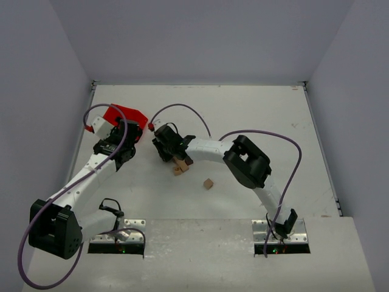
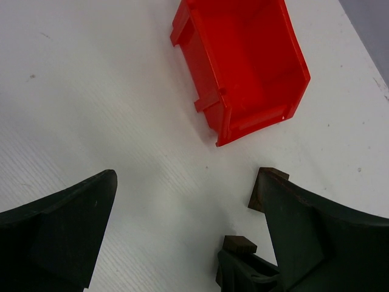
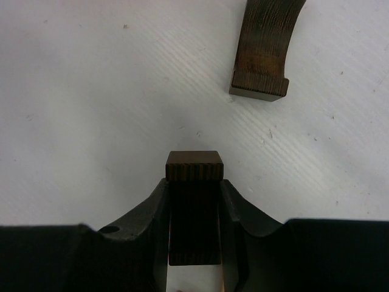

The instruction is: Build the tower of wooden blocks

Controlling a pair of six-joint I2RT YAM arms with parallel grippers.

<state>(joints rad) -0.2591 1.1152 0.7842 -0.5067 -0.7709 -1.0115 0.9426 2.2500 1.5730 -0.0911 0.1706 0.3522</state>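
Observation:
My right gripper (image 1: 176, 155) is shut on a dark brown wooden block (image 3: 193, 173), held between the fingers (image 3: 243, 210) above the white table. In the right wrist view a second long dark brown piece (image 3: 264, 48) lies on the table, ahead and to the right. From above, a small cluster of tan and dark blocks (image 1: 180, 165) sits at the right gripper's tip. A single tan cube (image 1: 208, 183) lies loose to its right. My left gripper (image 2: 185, 182) is open and empty, over bare table near the red bin (image 2: 243, 61). No stacked column shows.
The red bin (image 1: 124, 115) lies at the back left, just beyond the left gripper (image 1: 118, 149). Two small dark brown bits (image 2: 239, 244) show by the left gripper's right finger; I cannot tell what they are. Purple cables loop over both arms.

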